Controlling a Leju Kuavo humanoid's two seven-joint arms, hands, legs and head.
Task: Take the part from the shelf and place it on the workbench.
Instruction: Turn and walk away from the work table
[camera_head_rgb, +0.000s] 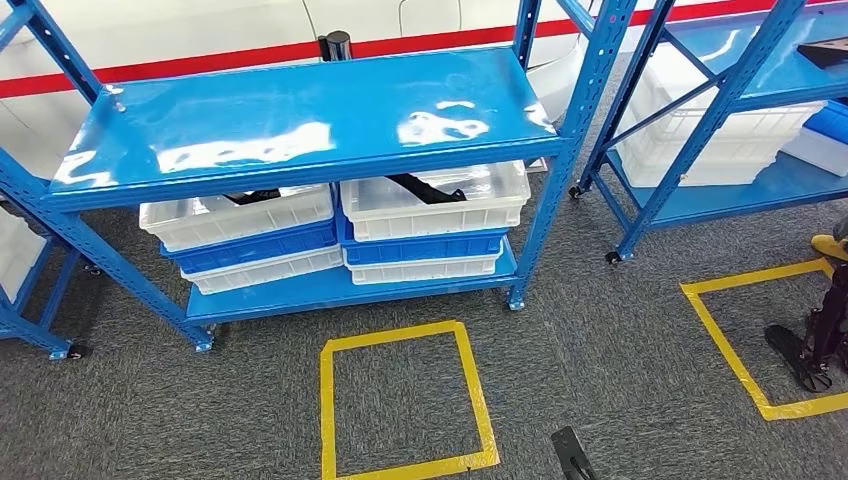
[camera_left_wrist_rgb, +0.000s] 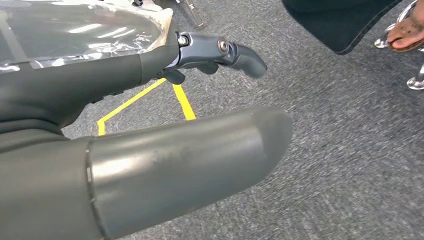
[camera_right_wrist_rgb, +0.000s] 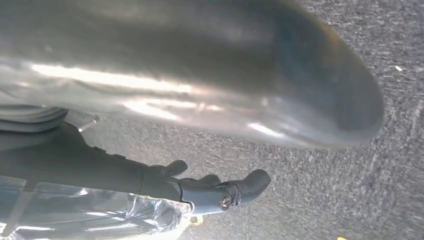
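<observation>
Black part (camera_head_rgb: 425, 188) lies in a shelf bin; wrist views show both hands (camera_left_wrist_rgb: 150, 115) (camera_right_wrist_rgb: 200, 150) spread, empty.

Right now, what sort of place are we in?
Likely a factory or warehouse storeroom: blue steel shelves on wheels, stacked plastic bins holding black parts, and yellow tape squares on grey carpet.
</observation>
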